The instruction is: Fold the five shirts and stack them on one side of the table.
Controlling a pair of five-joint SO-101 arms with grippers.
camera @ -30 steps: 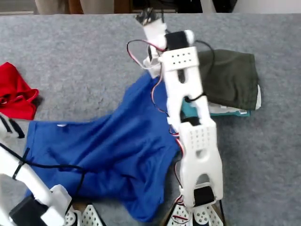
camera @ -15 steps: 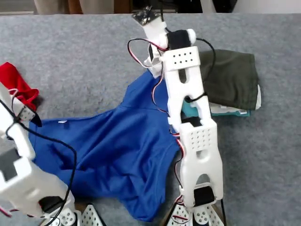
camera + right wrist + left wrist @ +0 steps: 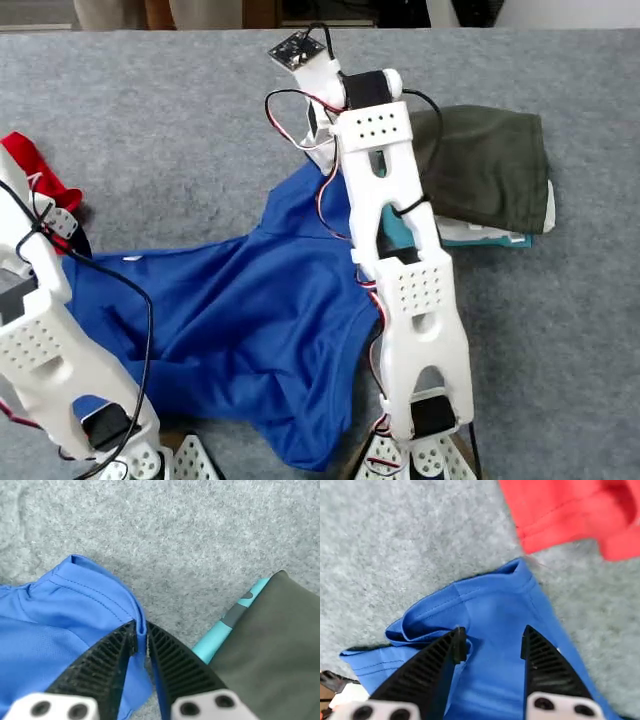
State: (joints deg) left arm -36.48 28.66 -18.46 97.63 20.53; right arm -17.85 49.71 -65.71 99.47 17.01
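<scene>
Grey table: I see blue shirt running lengthwise from right end effector, clamped on one corner, to left end effector, open just above the opposite corner.

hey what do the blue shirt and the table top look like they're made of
Blue shirt: probably a thin, smooth synthetic knit with slight sheen; it drapes in soft folds and shows stitched hems. Table top: seemingly grey felt or short-pile carpet, matte and fuzzy up close.

A blue shirt lies spread on the table; a folded green shirt sits nearby.
</scene>
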